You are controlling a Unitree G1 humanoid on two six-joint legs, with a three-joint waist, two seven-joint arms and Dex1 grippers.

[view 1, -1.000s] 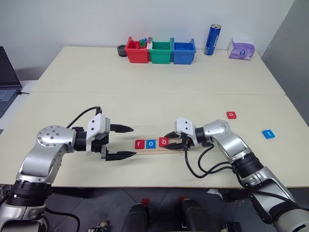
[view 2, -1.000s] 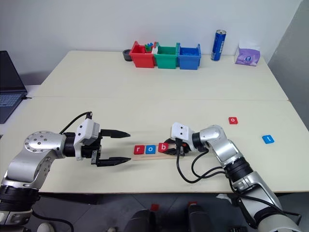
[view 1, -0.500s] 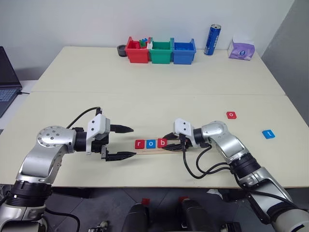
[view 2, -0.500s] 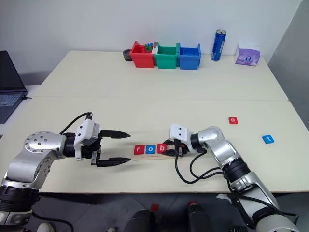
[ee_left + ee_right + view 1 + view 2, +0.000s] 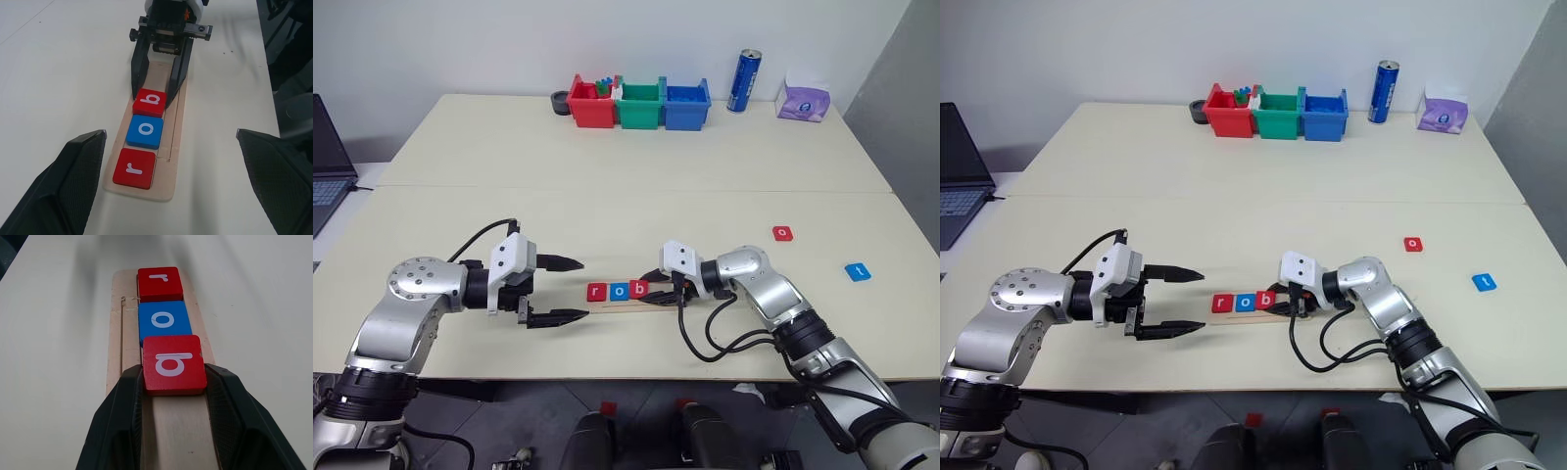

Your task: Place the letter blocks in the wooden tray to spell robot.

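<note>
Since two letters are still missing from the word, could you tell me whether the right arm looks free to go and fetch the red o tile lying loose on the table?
Probably not yet: the right gripper is shut on the red b tile in the wooden tray. Otherwise bare table lies between it and the red o tile.

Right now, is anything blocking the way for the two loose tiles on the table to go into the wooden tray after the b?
Yes, the right gripper. The red o tile and blue t tile lie on bare table. In the tray, the right gripper clamps the b tile, over the next slot.
</note>
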